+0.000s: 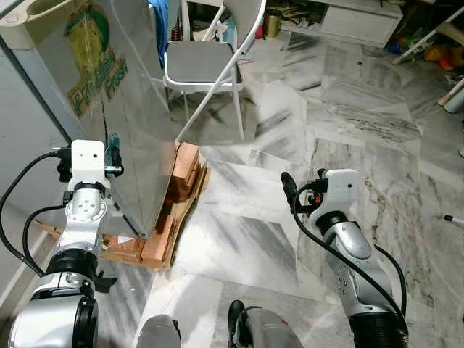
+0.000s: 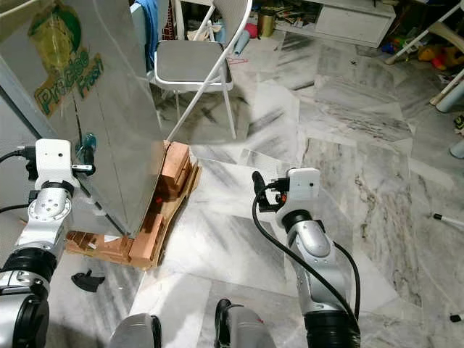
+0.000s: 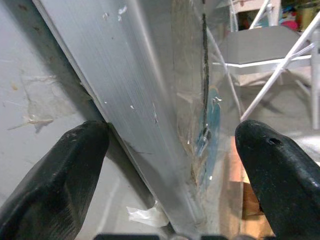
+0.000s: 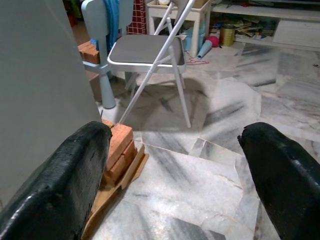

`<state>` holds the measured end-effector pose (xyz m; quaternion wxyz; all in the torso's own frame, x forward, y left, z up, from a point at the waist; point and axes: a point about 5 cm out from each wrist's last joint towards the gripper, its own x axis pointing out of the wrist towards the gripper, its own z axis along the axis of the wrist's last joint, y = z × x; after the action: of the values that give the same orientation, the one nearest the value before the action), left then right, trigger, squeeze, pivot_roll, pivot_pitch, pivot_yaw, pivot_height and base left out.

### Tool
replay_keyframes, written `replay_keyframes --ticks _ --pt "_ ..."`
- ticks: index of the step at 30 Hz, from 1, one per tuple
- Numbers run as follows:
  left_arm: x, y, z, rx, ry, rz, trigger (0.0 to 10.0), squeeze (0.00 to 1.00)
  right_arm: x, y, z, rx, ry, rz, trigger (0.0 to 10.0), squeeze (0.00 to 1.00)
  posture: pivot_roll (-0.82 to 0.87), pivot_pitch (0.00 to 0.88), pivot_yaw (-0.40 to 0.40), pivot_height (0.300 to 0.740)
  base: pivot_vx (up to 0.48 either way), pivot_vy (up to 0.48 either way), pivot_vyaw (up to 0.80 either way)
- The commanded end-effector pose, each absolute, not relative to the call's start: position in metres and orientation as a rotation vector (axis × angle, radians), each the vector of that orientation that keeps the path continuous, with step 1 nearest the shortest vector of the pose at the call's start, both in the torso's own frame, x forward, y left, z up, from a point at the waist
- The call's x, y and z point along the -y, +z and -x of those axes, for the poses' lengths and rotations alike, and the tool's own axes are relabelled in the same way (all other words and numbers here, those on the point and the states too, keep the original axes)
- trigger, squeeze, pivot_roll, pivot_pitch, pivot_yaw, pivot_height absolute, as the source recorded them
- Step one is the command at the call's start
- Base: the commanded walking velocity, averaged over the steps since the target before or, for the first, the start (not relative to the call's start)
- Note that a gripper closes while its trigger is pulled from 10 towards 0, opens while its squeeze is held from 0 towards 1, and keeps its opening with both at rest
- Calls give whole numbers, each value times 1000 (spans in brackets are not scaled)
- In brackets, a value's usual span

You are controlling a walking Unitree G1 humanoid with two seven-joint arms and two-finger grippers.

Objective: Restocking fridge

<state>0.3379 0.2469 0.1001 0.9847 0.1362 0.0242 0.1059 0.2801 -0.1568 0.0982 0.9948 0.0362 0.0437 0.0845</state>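
Stood close before the fridge (image 1: 109, 109), a tall silver cabinet with a green and yellow sticker (image 1: 94, 54) on its door, raised on bricks (image 1: 183, 170) and wooden boards (image 1: 130, 250) over the marble floor (image 1: 348, 130). Left gripper (image 3: 170, 165) lifted right at the fridge's front corner edge, fingers (image 3: 55, 170) spread apart on either side of it, grasping nothing. Right gripper (image 4: 175, 170) held out over the floor, well apart from the fridge, also released and empty. Behind the fridge, a grey folding chair (image 1: 203, 61) near the bricks; beside it a blue chair (image 4: 100, 20).
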Motion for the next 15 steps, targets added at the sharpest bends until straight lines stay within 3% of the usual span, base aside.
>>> replay_keyframes --ticks 1,4,7,10,13,15 --pt "-223 111 -350 3 100 -251 10000 0 157 98 -280 -97 173 -68 10000 0 56 139 -67 740 0 0 0" --pt "-201 119 -356 48 10 -256 10000 0 158 95 -280 -124 170 -52 10000 0 54 137 -68 740 0 0 0" --pt "-127 137 -357 180 -296 -291 10000 0 162 83 -279 -203 150 -12 10000 0 55 135 -68 740 0 0 0" --pt "-64 132 -327 288 -635 -383 10000 0 163 83 -280 -192 128 -27 10000 0 55 128 -60 740 0 0 0" --pt "-57 122 -320 258 -682 -360 10000 0 163 85 -280 -177 125 -33 10000 0 48 126 -55 740 0 0 0" --pt "-68 113 -322 221 -651 -369 10000 0 164 88 -279 -159 116 -39 10000 0 39 126 -49 740 0 0 0"
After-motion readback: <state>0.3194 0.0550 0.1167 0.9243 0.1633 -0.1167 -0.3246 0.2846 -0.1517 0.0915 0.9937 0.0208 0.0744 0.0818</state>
